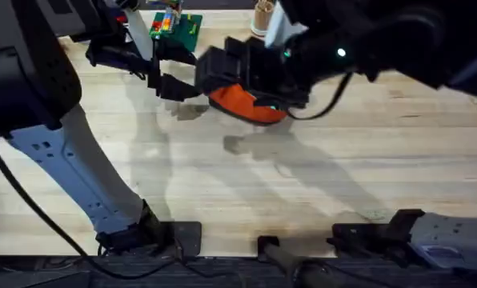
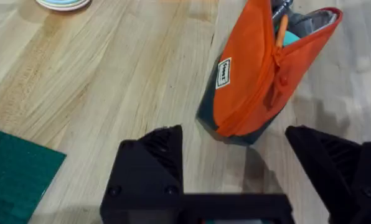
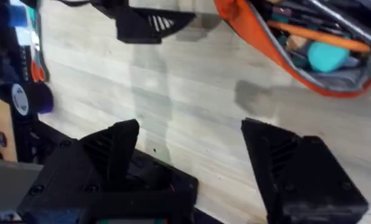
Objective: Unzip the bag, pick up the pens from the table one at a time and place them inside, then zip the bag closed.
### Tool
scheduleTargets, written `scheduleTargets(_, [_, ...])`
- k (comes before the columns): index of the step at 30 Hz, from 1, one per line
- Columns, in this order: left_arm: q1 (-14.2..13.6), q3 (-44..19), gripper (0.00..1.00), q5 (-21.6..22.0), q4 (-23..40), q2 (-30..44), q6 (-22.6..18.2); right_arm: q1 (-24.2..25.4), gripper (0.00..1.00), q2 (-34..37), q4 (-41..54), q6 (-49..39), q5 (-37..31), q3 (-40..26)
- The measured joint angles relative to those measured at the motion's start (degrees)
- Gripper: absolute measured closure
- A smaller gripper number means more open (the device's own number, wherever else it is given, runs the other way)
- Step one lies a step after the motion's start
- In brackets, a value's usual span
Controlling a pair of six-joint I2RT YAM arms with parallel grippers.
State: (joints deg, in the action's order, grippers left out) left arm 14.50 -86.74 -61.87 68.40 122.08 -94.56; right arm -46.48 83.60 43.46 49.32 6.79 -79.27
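- The bag (image 1: 250,104) lies on the table (image 1: 302,184), far from the arm bases and a little to the left of the table's middle in the overhead view.
- In the left wrist view the bag (image 2: 251,81) shows its orange side, a dark navy strip along the bottom edge and a small white label; its zipper is open at the far end, with grey lining showing.
- In the right wrist view the bag (image 3: 310,56) is open along its mouth, and an orange pen (image 3: 319,36) lies inside, next to a teal object (image 3: 327,57) and some dark thin items.
- The left gripper (image 1: 168,72) sits just left of the bag, near it but apart; its 2 black fingers stand wide, holding nothing, as the left wrist view (image 2: 235,158) also shows.
- The right gripper (image 1: 262,84) is high over the table, to one side of the bag; in the right wrist view (image 3: 192,149) its 2 fingers are spread wide with bare table between them, gripping nothing.
- A green mat (image 1: 177,26) with small coloured blocks lies beyond the bag toward the far left; its corner (image 2: 14,168) shows in the left wrist view.
- The pale base of a tub of wooden sticks lies well apart from the bag, at the far edge of the left wrist view.
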Motion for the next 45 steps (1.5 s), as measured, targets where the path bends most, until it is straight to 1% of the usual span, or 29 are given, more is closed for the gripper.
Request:
scheduleTargets(2, [0.0,0.0,0.008,0.0,0.0,0.0,0.01,-0.28,0.005,1.73,0.04,0.0,-0.13,-1.98])
scheduleTargets(3, [0.0,0.0,0.008,0.0,0.0,0.0,0.0,-0.94,0.005,4.57,0.07,0.0,-0.17,-5.08])
scheduleTargets(8, [0.0,0.0,0.008,0.0,0.0,0.0,0.0,-2.18,0.005,8.69,1.62,0.04,-1.47,-9.63])
scheduleTargets(14, [0.0,0.0,0.008,0.0,0.0,0.0,0.0,-4.68,0.005,13.49,6.4,1.97,-7.45,-15.88])
scheduleTargets(18, [0.0,0.0,0.008,0.0,0.0,0.0,0.0,-5.62,0.005,16.2,7.63,3.47,-10.81,-18.74])
scheduleTargets(26, [0.0,0.0,0.008,0.0,0.0,0.0,0.0,-5.61,0.007,19.33,8.45,7.66,-15.78,-19.36])
scheduleTargets(30, [0.0,0.0,0.008,0.0,0.0,0.0,0.0,-5.61,0.006,19.44,8.66,9.58,-17.95,-19.38])
scheduleTargets(37, [0.0,0.0,0.008,0.0,0.0,0.0,0.0,-5.77,0.005,19.44,8.7,11.69,-19.52,-19.38])
scheduleTargets(45, [0.0,0.0,0.008,0.0,0.0,0.0,0.0,-7.84,0.006,19.44,8.7,13.29,-22.77,-19.41])
